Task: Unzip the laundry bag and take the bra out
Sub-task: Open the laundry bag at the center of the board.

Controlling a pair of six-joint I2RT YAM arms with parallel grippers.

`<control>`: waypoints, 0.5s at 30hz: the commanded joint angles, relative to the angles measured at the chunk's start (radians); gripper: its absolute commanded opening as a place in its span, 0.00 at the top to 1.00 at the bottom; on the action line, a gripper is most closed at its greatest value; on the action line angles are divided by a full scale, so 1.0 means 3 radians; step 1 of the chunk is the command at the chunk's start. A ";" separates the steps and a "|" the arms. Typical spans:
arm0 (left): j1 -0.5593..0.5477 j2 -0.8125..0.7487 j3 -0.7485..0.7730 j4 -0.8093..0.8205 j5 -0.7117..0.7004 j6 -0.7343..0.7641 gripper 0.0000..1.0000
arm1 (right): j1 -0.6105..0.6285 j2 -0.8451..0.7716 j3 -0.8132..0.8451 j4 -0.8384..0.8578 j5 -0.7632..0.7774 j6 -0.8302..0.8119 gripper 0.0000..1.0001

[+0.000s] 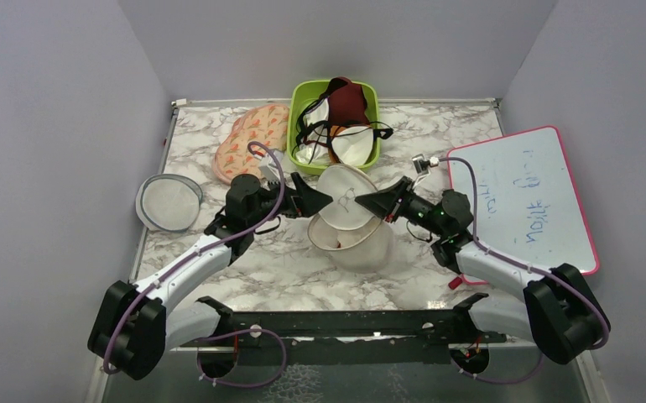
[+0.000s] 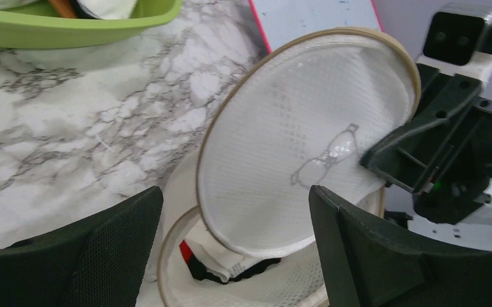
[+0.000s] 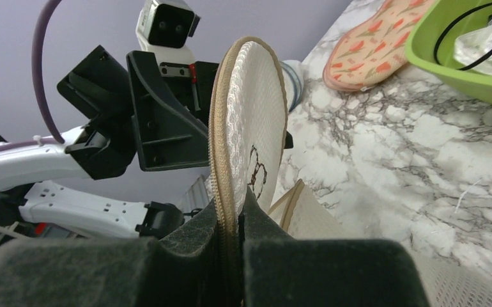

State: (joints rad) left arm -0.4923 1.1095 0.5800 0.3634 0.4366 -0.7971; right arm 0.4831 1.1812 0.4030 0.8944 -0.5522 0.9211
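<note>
The right pincer (image 3: 230,216) grips the laundry bag (image 1: 344,196) lid; whiteboard (image 1: 523,201) writing unreadable.

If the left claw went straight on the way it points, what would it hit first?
Probably the laundry bag's raised mesh lid, standing just ahead of the open left gripper; the right gripper pinches its rim. Depth is hard to judge.

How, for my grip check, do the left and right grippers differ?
The left gripper has its jaws wide open, holding nothing; the right gripper has its jaws shut on the laundry bag rim. The left gripper faces the raised flap's flat side; the right gripper pinches its edge. Both reach toward it.
</note>
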 commanded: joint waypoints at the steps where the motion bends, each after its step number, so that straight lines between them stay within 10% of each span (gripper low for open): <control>1: 0.0010 0.0029 -0.0041 0.0705 0.0596 -0.0150 0.27 | -0.0015 0.0133 0.0115 0.0358 -0.0296 0.0276 0.96; 11: 0.0008 -0.0035 -0.0157 0.0901 0.0834 -0.0264 0.70 | -0.0016 0.0211 0.0210 0.0339 -0.0489 0.0270 0.93; 15: 0.0010 -0.0190 -0.0114 0.0875 0.0856 -0.0211 0.94 | -0.0015 0.0120 0.0443 -0.0618 -0.0519 -0.0316 0.80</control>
State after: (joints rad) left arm -0.4908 1.1156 0.5320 0.5755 0.6388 -0.8692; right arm 0.4824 1.2434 0.4541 0.9310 -0.6693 0.9833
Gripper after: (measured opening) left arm 0.170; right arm 0.142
